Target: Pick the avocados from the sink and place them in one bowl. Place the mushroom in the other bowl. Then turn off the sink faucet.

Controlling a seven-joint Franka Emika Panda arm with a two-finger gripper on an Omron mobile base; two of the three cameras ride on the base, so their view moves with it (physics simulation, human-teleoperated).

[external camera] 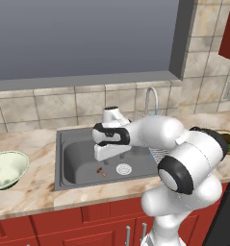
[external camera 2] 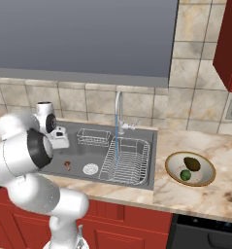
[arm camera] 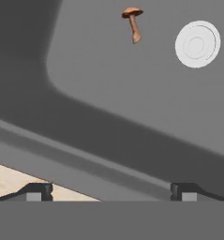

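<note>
The end effector (arm camera: 111, 191) fills the near edge of the hand view, its two dark fingertips (arm camera: 38, 191) standing far apart with nothing between them. Just past them runs the grey wall and rim of the sink (arm camera: 108, 154), with a wedge of pale marble surface (arm camera: 19, 180) at the lower left.

The mushroom (arm camera: 132, 23) lies on the basin floor well beyond the tips, toward the top of the hand view and a little to the right of the line between the fingers. It is tipped on its side, cap toward the top left and pale stem running down and slightly right, so its long axis lies roughly along the reach. The round white drain (arm camera: 197, 43) sits just beside it on the right. To my reading, the hand has to travel forward and down into the basin before the tips can straddle the stem or cap.

From the right base view, both avocados (external camera 2: 191, 163) already rest in the shallow tan bowl (external camera 2: 173, 177) on the surface right of the sink. The deep pale green bowl (external camera: 20, 158) waits on the surface to the left in the left base view. A thin stream falls from the sink faucet (external camera 2: 118, 104), so it appears to be on.

In the right base view the arm's wrist covers the fingertips, and the mushroom is too small there to read how it lies
</note>
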